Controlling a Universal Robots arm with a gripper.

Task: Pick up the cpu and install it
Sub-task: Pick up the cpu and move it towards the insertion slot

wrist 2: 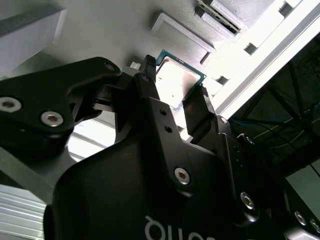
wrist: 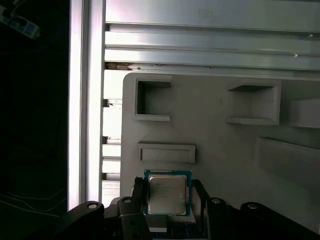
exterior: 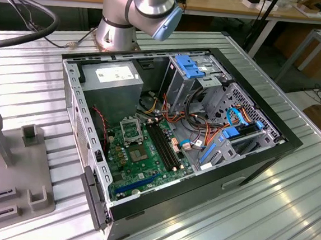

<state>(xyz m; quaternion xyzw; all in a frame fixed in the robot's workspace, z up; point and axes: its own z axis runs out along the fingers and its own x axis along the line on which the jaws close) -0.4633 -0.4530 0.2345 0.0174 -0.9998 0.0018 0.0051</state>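
In both wrist views the cpu [wrist: 167, 194] [wrist 2: 175, 80], a small flat square with a silver-grey top and a green rim, sits between the two black fingers of my gripper [wrist: 169, 201] [wrist 2: 176, 85]. The fingers [wrist: 140, 199] press against two opposite edges of the chip, so the gripper is shut on it. It hangs just over the grey holder tray [wrist: 225, 155], close to a low raised bar [wrist: 166, 152]. In the exterior view the open computer case [exterior: 177, 127] shows the motherboard's silver-grey socket frame [exterior: 130, 130] with a dark centre.
The grey tray [exterior: 10, 163] lies at the exterior view's left on the ribbed metal table [exterior: 264, 219], with raised blocks and pockets [wrist: 152, 102]. Inside the case are a grey power-supply box [exterior: 110, 82], black memory slots [exterior: 161, 145], drive cages and cables. The arm's base [exterior: 121, 21] stands behind the case.
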